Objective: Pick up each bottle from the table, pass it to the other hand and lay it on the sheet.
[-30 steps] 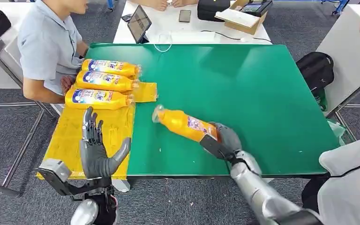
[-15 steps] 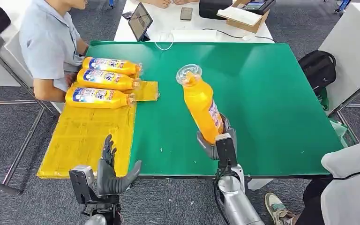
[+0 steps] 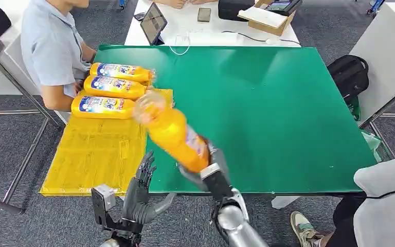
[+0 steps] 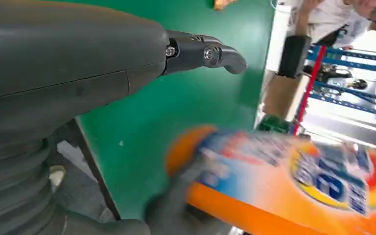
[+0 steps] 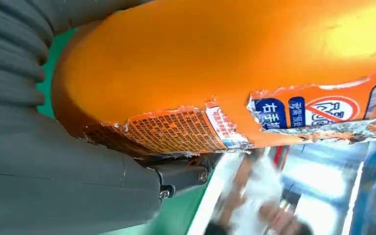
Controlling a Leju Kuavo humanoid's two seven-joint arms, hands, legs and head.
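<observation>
My right hand point(image 3: 212, 172) grips an orange bottle point(image 3: 172, 133) by its base, raised above the green table point(image 3: 267, 92) and tilted with its cap toward the yellow sheet point(image 3: 95, 149). The right wrist view shows the bottle point(image 5: 235, 73) close up with a torn label. My left hand point(image 3: 141, 194) is open at the table's near edge, just left of the bottle's base, fingers spread upward. In the left wrist view the bottle point(image 4: 293, 176) appears blurred beside the left hand point(image 4: 78, 68). Three more orange bottles point(image 3: 108, 88) lie side by side on the sheet's far end.
A person in a grey shirt point(image 3: 51, 51) sits at the left by the laid bottles. Another person point(image 3: 385, 200) is at the near right. A white table point(image 3: 211, 25) behind holds a tablet, phone and boxes. A black bag point(image 3: 347, 74) lies right of the green table.
My right hand has swung the bottle leftward, from lying over the table to tilted toward the sheet. My left hand has shifted right toward the bottle.
</observation>
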